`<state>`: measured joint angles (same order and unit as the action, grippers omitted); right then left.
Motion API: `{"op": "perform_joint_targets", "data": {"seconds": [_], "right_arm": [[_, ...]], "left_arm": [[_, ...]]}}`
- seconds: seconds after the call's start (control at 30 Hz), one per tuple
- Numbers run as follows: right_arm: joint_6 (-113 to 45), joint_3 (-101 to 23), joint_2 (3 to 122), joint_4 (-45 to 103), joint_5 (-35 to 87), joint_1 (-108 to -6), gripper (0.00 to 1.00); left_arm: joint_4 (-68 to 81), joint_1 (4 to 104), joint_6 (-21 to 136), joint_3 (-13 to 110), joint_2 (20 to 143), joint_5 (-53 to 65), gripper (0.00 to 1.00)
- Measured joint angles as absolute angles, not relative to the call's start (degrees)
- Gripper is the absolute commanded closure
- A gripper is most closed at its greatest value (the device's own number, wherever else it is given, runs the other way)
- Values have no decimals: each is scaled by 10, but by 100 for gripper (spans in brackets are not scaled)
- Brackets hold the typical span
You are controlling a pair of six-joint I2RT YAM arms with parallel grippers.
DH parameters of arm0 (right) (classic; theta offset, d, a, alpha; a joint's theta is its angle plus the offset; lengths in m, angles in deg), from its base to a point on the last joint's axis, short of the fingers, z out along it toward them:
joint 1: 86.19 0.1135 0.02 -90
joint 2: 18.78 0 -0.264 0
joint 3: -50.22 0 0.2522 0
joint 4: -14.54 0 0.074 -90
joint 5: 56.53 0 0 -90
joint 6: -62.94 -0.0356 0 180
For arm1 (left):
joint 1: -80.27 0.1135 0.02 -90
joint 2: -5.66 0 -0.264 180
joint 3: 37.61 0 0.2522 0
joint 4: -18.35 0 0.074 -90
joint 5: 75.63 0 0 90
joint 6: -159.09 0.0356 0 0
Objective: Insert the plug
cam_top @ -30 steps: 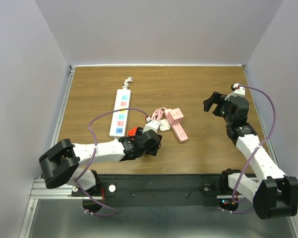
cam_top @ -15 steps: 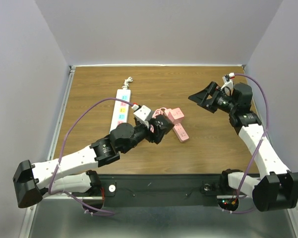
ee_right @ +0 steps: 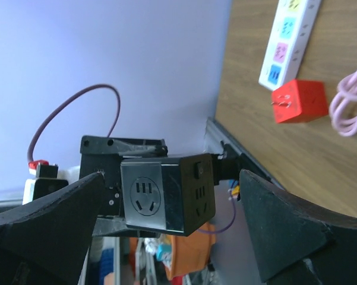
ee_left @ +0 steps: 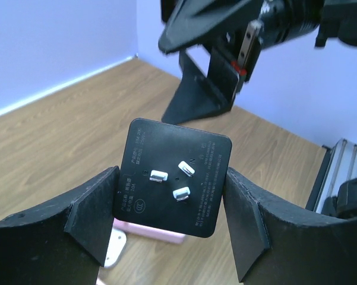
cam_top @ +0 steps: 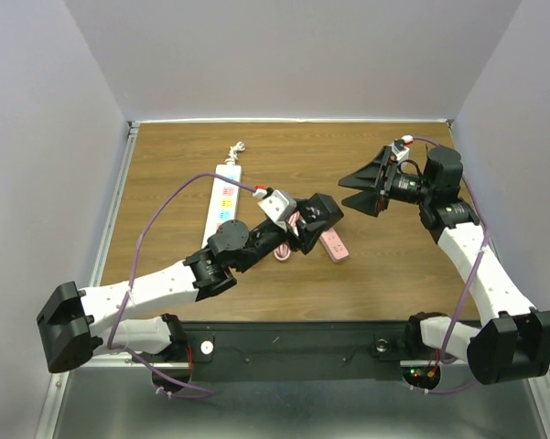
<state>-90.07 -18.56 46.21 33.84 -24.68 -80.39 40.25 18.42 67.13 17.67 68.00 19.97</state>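
The left pincer grips the black cube adapter, prongs pointing back at its own wrist, socket face toward the wide-open, empty right pincer near it.

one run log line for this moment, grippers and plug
phase: pre-insertion | left gripper: shut on black cube adapter | right gripper: open, facing it | white power strip: on table

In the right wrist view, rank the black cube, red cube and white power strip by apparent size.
1. black cube, though nearest the camera.
2. white power strip, though cut off.
3. red cube.
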Motion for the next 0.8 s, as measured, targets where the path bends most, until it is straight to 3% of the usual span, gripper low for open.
{"op": "perform_joint_targets", "data": {"seconds": [0.4, 0.6, 0.8], "right_arm": [[-1004, -185, 466, 262, -289, -786, 0], [-1182, -111, 462, 47, -293, -773, 0], [-1261, -96, 465, -28, -291, -753, 0]], "left_arm": [[536, 224, 693, 232, 754, 113, 100], [590, 251, 692, 239, 792, 59, 100], [639, 263, 689, 256, 826, 28, 100]]}}
